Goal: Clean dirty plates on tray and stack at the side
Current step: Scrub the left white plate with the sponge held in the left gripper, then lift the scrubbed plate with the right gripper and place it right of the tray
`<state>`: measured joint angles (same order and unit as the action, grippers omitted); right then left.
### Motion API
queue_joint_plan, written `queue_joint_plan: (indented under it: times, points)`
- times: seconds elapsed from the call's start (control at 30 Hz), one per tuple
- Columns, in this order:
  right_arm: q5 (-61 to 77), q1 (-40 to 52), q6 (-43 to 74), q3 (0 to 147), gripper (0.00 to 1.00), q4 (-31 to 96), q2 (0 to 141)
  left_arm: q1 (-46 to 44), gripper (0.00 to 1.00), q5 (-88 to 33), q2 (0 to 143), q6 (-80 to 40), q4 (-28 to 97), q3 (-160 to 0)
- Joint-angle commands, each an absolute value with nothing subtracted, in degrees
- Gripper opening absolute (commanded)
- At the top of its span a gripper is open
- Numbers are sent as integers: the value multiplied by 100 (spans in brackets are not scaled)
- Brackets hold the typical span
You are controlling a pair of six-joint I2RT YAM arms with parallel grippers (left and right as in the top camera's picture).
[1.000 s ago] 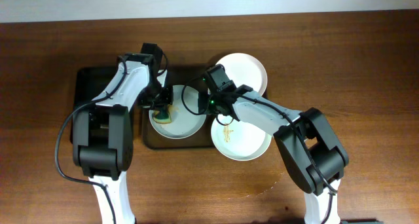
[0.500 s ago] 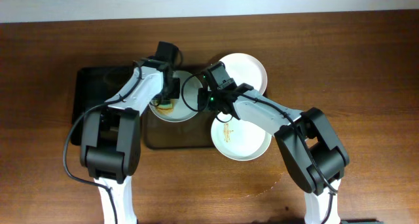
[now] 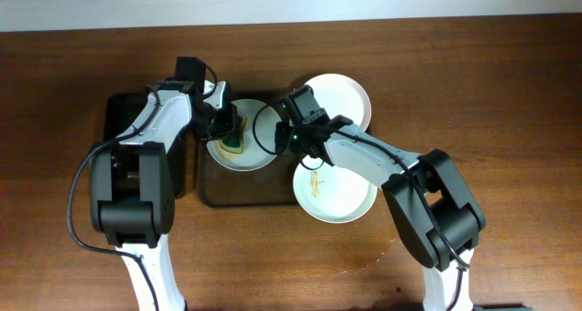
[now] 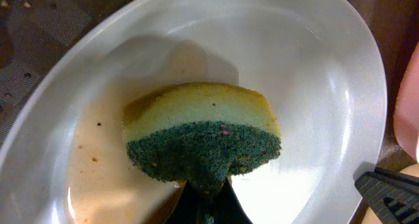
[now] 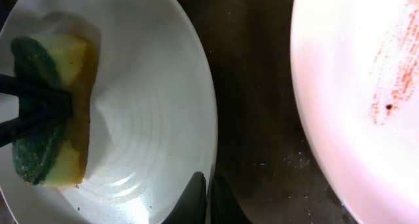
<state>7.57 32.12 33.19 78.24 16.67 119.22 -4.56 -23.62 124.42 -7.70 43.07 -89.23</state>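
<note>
From overhead you see the tray (image 3: 244, 191), dark brown with rounded corners, on the wood-grain table (image 3: 473, 65). A narrower black tray (image 3: 123, 120) lies just beside it on the left. The centre plate (image 3: 259, 156) sits in the tray's rear half, crowded from both sides. Your left tool (image 3: 232, 136) reaches in over its left part and your right tool (image 3: 278, 144) meets its right rim. The back plate (image 3: 350, 97) lies at the tray's right rear corner. The smeared plate (image 3: 341, 197) lies at the right front corner, mostly over the tray.

The left wrist view shows you what the arms hide from above. The sponge (image 4: 203, 135) is a yellow foam block with a coarse dark-green scouring face. It stands on the smooth white centre plate (image 4: 301, 67), and the left tool (image 4: 206, 198) is clamped tight on its green edge. A thin brownish film with dark specks covers the plate's left slope.

In the right wrist view, the right tool (image 5: 206, 198) is pinched together on the centre plate's (image 5: 150, 119) rim. The sponge (image 5: 55, 119) is at the far side. Bare, speckled tray (image 5: 255, 119) floor separates it from the smeared plate (image 5: 347, 119), whose orange-red streaks show close up here.
</note>
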Motion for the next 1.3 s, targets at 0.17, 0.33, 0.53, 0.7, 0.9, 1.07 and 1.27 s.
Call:
queue_joint_plan:
  times: [0.17, 0.33, 0.53, 0.7, 0.9, 1.07, 1.27]
  points:
    - [838, 3223, 3245, 7854, 4, 1758, 11944, -1157, 1, 945, 12597, -1675, 4473, -8833]
    - [843, 3223, 3400, 7856, 18, 1494, 12193, -915, 1, -821, 12599, -1212, 4278, -8831]
    - [910, 3227, 3505, 7856, 8, 1068, 12331, -919, 1, -967, 12599, -1205, 4263, -8833]
    - [1188, 3210, 3500, 7856, 4, 1072, 12331, -685, 1, -1085, 12267, -784, 5308, -9832]
    - [1057, 3212, 3013, 8173, 4, 1778, 11891, 812, 1, -1629, 11804, -591, 6016, -10908]
    - [-1293, 3706, 2075, 9725, 4, 4125, 11358, 1208, 1, -1330, 11804, -591, 6049, -10908]
    - [-6796, 5280, 2016, 10138, 4, 4775, 11356, 1205, 1, -1219, 11804, -589, 6049, -10908]
